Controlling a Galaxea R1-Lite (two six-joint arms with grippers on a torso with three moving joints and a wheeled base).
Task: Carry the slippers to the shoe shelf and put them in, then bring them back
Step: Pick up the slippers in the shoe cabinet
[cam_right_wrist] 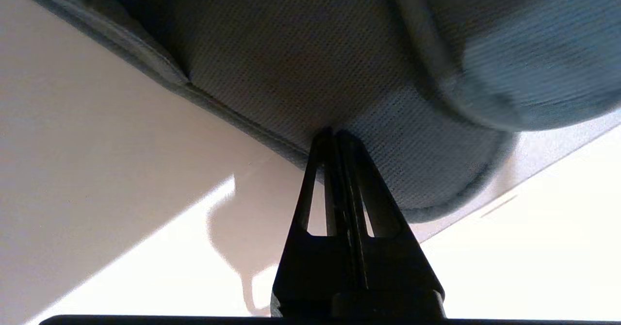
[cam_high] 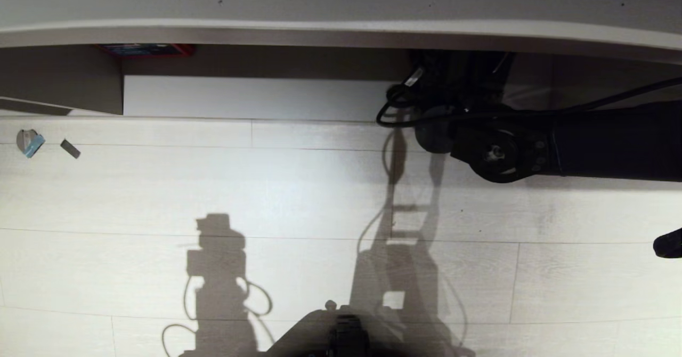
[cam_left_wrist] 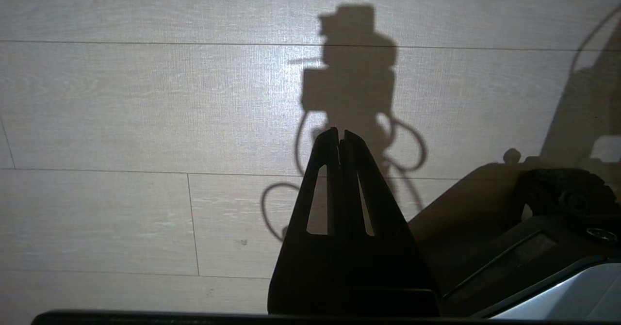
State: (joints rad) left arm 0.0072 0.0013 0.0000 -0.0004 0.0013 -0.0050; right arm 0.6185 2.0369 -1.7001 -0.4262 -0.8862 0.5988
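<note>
The right arm point(cam_high: 586, 144) is matt black, a thick round tube ending in a disc-shaped joint with small screws around it; thin black cables point(cam_high: 391, 114) loop beside it; both grippers point(cam_left_wrist: 339, 136) have slim black tapered fingers with triangular cut-outs; the base point(cam_left_wrist: 558, 267) is dark with a pale edge.

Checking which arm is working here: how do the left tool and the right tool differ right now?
The left tool grips nothing and hangs over bare wooden floor; the right tool has its tips pinched on the edge of the blue-grey slippers. The left tool sits low beside the robot's base; the right tool reaches under the shoe shelf. Both are black, with fingers pressed together.
</note>
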